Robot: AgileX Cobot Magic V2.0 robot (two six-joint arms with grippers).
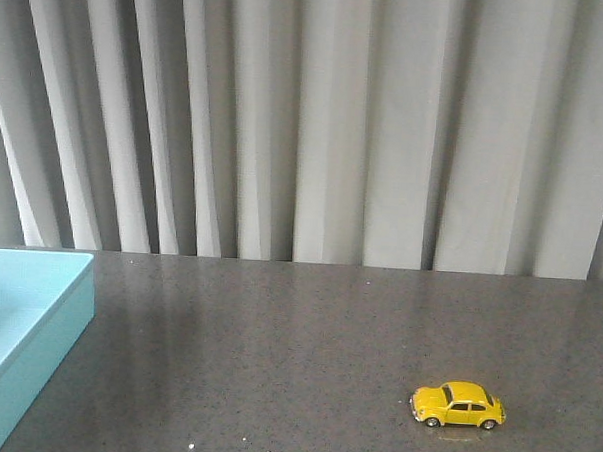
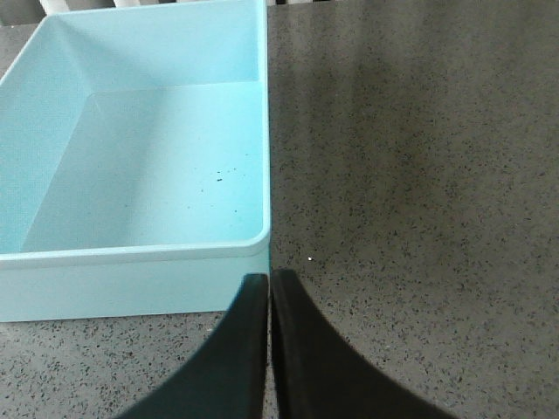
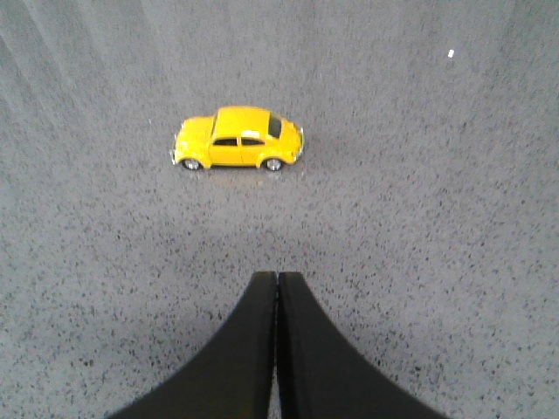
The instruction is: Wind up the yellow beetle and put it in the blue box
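On the dark speckled tabletop [image 1: 306, 346], the small glossy yellow beetle car [image 1: 458, 405] is sitting near the front right edge, the light blue open box [image 1: 22, 319] is lying at the left edge, and both the left tool [image 2: 270, 284] and the right tool [image 3: 277, 281] are hovering with fingers pressed together.

One yellow beetle [image 1: 458, 405], one blue box [image 1: 25, 319], two black claws, left [image 2: 270, 281] and right [image 3: 277, 279]

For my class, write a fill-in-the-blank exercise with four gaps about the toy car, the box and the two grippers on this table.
1. The small glossy yellow beetle stands on its ____ on the dark speckled table.
2. The large light blue box holds ____ toy cars.
3. The left gripper has its fingers ____.
4. The right gripper holds ____.

Missing words: wheels; no; shut; nothing
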